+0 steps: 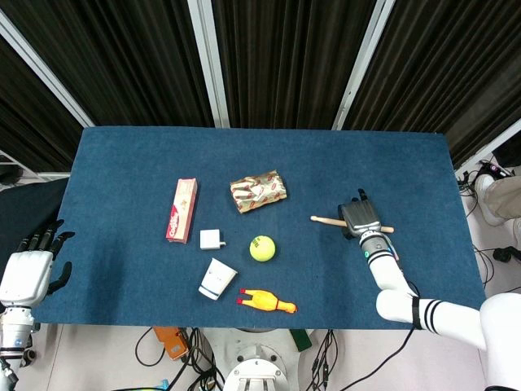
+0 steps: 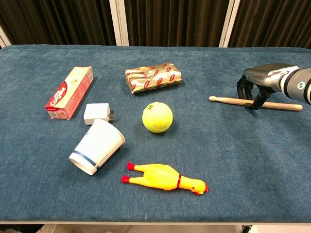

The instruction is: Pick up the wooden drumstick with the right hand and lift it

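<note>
Right robot hand (image 2: 253,88) arched over slim wooden drumstick (image 2: 226,100) near worktop's right edge; grip seemingly unclosed, stick may roll.

Drumstick (image 2: 228,100) far right of ball (image 2: 157,117); cup (image 2: 96,146) left of chicken (image 2: 165,177).

Right hand (image 2: 256,82) dark grey, black fingers; silver-white forearm, black bands. Left hand (image 1: 24,265) white, black fingers.
</note>
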